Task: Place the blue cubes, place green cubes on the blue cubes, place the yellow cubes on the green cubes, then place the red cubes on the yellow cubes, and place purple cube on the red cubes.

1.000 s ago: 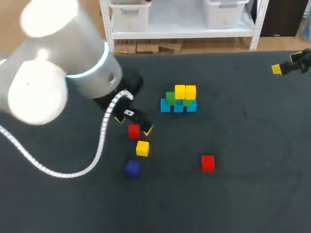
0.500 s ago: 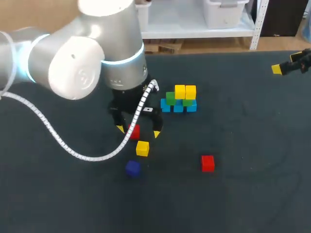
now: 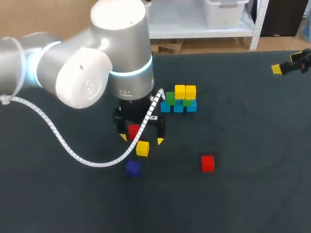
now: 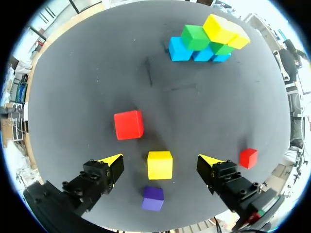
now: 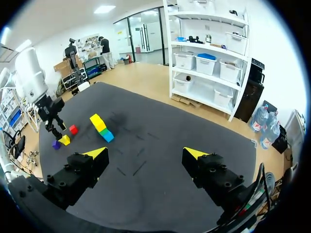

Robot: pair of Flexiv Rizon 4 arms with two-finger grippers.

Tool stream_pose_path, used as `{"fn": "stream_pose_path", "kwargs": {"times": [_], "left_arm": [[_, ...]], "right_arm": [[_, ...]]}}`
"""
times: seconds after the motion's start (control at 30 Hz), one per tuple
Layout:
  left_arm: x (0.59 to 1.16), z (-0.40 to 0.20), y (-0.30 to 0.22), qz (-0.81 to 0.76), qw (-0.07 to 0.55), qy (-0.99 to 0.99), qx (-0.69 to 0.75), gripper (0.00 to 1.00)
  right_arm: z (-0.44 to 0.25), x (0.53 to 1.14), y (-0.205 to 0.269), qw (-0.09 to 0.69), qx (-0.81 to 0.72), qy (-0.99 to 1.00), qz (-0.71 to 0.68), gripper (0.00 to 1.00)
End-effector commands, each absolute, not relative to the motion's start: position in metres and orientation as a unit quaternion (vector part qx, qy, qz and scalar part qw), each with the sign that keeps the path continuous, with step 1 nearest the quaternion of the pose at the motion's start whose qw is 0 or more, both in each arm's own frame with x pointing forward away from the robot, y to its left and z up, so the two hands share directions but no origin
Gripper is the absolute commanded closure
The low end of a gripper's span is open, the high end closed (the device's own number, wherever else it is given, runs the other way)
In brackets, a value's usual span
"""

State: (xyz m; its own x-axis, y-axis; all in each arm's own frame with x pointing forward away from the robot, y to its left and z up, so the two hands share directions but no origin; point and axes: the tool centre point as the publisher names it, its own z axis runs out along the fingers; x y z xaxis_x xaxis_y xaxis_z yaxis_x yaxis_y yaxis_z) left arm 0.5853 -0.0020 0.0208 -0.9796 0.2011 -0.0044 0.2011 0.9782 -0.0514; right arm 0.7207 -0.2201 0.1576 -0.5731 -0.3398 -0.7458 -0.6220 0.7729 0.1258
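Left gripper point(image 4: 160, 159) now above loose yellow cube point(image 4: 160, 165)

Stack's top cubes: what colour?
The top cubes are yellow; clearest in the left wrist view.

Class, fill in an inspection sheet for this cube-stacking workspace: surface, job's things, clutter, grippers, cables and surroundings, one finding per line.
surface: dark table.
job's things: three blue cubes in a row, two green cubes on them, two yellow cubes on top; loose red cube ahead of the left gripper; loose yellow cube below the gap between its fingers, untouched; purple cube nearer its wrist; second red cube off to one side.
clutter: nothing seen.
grippers: left gripper open above the loose cubes; right gripper open, near the table's far right edge.
cables: white ribbed cable hanging from the left arm over the table.
surroundings: nothing seen reaching over the table.
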Motion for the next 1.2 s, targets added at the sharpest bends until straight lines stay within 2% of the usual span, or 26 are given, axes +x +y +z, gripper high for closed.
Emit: {"fn": "stream_pose_path", "kwargs": {"times": [0.03,0.43,0.5,0.53,0.57,0.63,0.7,0.9,0.93,0.97,1.0,1.03,1.2], "left_arm": [[0.578,0.018,-0.002,0.026,-0.007,-0.995,-0.093,0.0],[0.578,0.009,0.001,0.031,-0.014,-0.996,-0.082,0.0],[0.578,0.007,0.0,0.031,-0.013,-0.996,-0.082,0.19],[0.578,0.006,0.001,0.031,-0.012,-0.996,-0.083,0.24],[0.579,0.006,0.001,0.03,-0.012,-0.996,-0.084,0.24],[0.58,0.003,0.001,0.03,-0.011,-0.996,-0.087,0.45],[0.581,0.002,0.001,0.03,-0.007,-0.996,-0.089,0.5],[0.579,0.0,0.001,0.028,0.003,-0.995,-0.093,0.52],[0.579,0.0,0.002,0.027,0.003,-0.995,-0.093,0.58],[0.579,0.001,0.002,0.025,0.003,-0.995,-0.093,0.68],[0.579,0.002,0.003,0.023,0.004,-0.995,-0.096,0.88],[0.578,0.004,0.003,0.021,0.007,-0.995,-0.101,1.0],[0.578,0.024,0.006,0.022,0.01,-0.989,-0.144,1.0]], "right_arm": [[0.157,0.722,-0.221,0.37,-0.278,0.865,0.193,0.0],[0.157,0.722,-0.221,0.37,-0.278,0.865,0.193,0.0],[0.157,0.722,-0.221,0.37,-0.278,0.865,0.193,0.0],[0.157,0.722,-0.221,0.37,-0.278,0.865,0.193,0.0],[0.157,0.722,-0.221,0.37,-0.278,0.865,0.193,0.0],[0.157,0.722,-0.221,0.37,-0.278,0.865,0.193,0.0],[0.157,0.722,-0.221,0.37,-0.278,0.865,0.193,0.0],[0.157,0.722,-0.221,0.37,-0.278,0.865,0.193,0.0],[0.157,0.722,-0.221,0.37,-0.278,0.865,0.193,0.0],[0.157,0.722,-0.221,0.37,-0.278,0.865,0.193,0.0],[0.157,0.722,-0.221,0.37,-0.278,0.865,0.193,0.0],[0.157,0.722,-0.221,0.37,-0.278,0.865,0.193,0.0],[0.157,0.722,-0.221,0.37,-0.278,0.865,0.193,0.0]]}}
